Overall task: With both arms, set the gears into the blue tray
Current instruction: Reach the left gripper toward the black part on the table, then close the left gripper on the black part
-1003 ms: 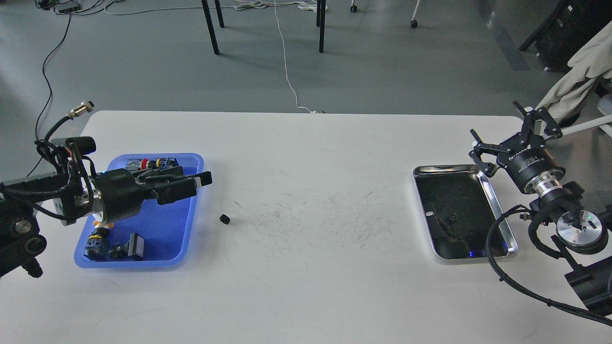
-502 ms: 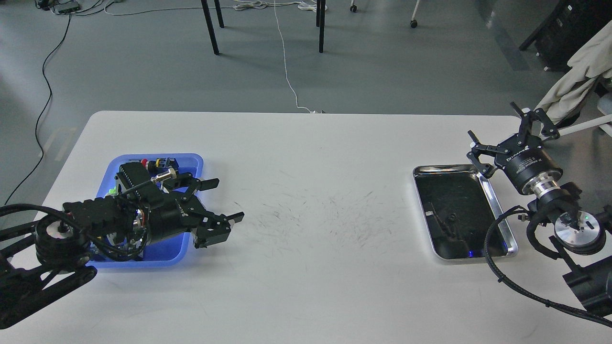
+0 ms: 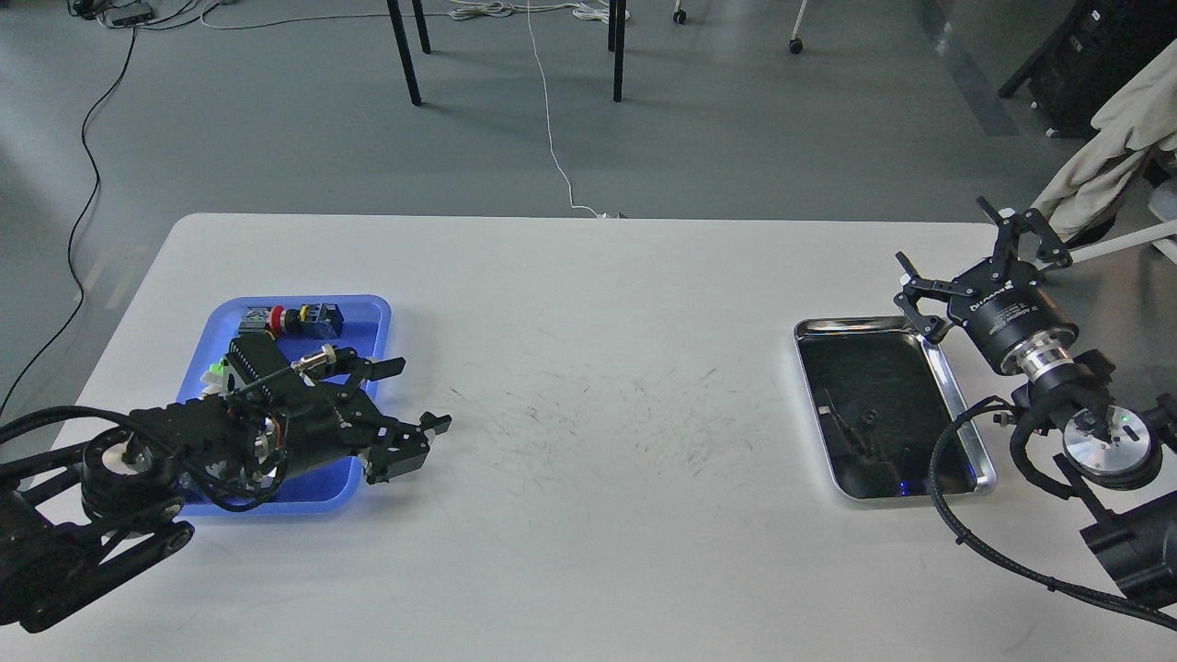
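Observation:
The blue tray point(image 3: 372, 307) sits at the table's left, and my left arm lies across its near half. My left gripper point(image 3: 421, 395) reaches past the tray's right rim, low over the white table, with its two fingers spread open. No gear shows apart from the gripper; its lower finger point(image 3: 432, 427) covers the bit of table just right of the tray. My right gripper point(image 3: 947, 241) hangs open above the far right corner of the steel tray point(image 3: 855, 324), holding nothing. Small dark shapes on the steel tray's reflective bottom cannot be told apart.
Push-button switches, one red-capped point(image 3: 279, 317), lie at the blue tray's far end. Black cables point(image 3: 947, 478) from my right arm loop over the steel tray's near right corner. The scuffed white table point(image 3: 625, 414) lies between both trays.
My left arm swung down and rightward, from over the blue tray to the table beside it, then drew back slightly left. The loose gear beside the tray is now hidden by it. The right gripper barely moved.

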